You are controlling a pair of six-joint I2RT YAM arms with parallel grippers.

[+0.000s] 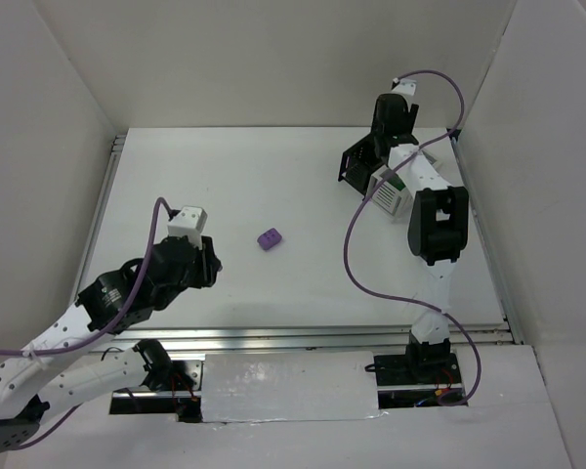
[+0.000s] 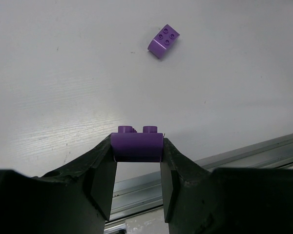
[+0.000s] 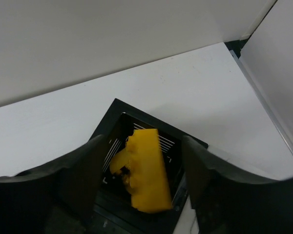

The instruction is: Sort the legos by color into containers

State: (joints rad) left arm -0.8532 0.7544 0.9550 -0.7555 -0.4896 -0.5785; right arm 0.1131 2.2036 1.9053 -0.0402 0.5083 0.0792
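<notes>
- The left gripper (image 2: pixel 136 157) sits far to the left of the black bin (image 3: pixel 118 108), toward the near edge of the table (image 1: pixel 225 186). Its jaws are narrow and clamped on the two ends of the held purple brick (image 2: pixel 136 145), studs up, clear of the tabletop.
- The loose purple brick (image 1: pixel 270 239) lies alone on the table, left of the black bin and nearer the arms, roughly between the left gripper and the bin. It is just ahead of the left gripper and apart from it.
- The white bin (image 1: pixel 389 193) stands just beside the black bin on its near right side and is partly hidden under the right arm. I cannot tell what it holds.
- The right gripper (image 3: pixel 144 146) hangs directly over the black bin with its jaws wide. The yellow brick (image 3: pixel 146 180) shows between them with a gap on each side, over the bin's floor. I cannot tell whether it already rests there or is mid-drop.
- Step in hand, as I judge it: the yellow drop-off is finishing, and the purple one is gripped and ready to carry.
- The next move calls for the right arm to lift clear of the bins. The left arm then carries its brick across to whichever bin takes purple, and the loose one follows.
</notes>
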